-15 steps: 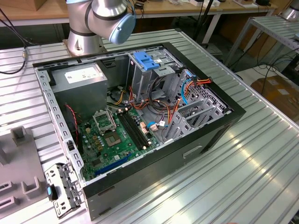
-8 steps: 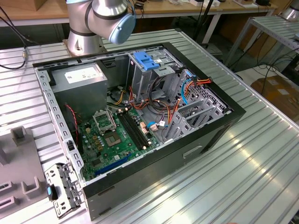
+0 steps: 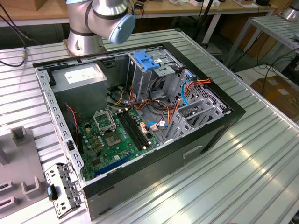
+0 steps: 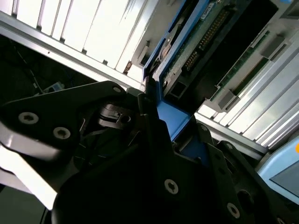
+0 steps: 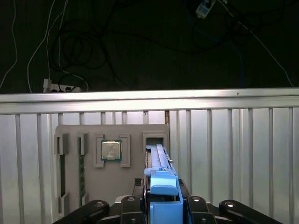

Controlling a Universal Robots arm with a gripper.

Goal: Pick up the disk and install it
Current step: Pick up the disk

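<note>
- The disk (image 5: 159, 161) stood on edge. Its far end was at the open slot (image 5: 155, 138) of the grey holder tray (image 5: 88, 135), and its near end, w/ the blue carrier (image 5: 163, 191), pointed back at the wrist. Couldn't tell if it was seated in the slot or just clear of it.
- In the second wrist view its green circuit-board side (image 4: 201, 37) ran away from the gripper (image 4: 174, 122).
- The fingers (image 4: 205, 144) were narrow, one on each side of the carrier's near end and touching it. They looked clamped on (no gap to be seen on either side).
- Step, as I judged it: pick-up, w/ the grasp made. Install not yet begun, as the disk was over at the tray, not in the case.
- The next move called for a firm hold and the disk kept parallel to the slot walls so the carrier wouldn't bind. The grip was on one end only, so the long body could swing.
- Beside the slot, a CPU chip (image 5: 111, 150) sat in its own pocket of the tray, apart from the disk.
- The tray lay on the ribbed alu table (image 5: 224, 154).
- In the exterior view, the open PC case (image 3: 219, 126) sat on that sort of table, w/ a drive cage (image 3: 156, 79) topped by a light-blue latch plate (image 3: 146, 60).
</note>
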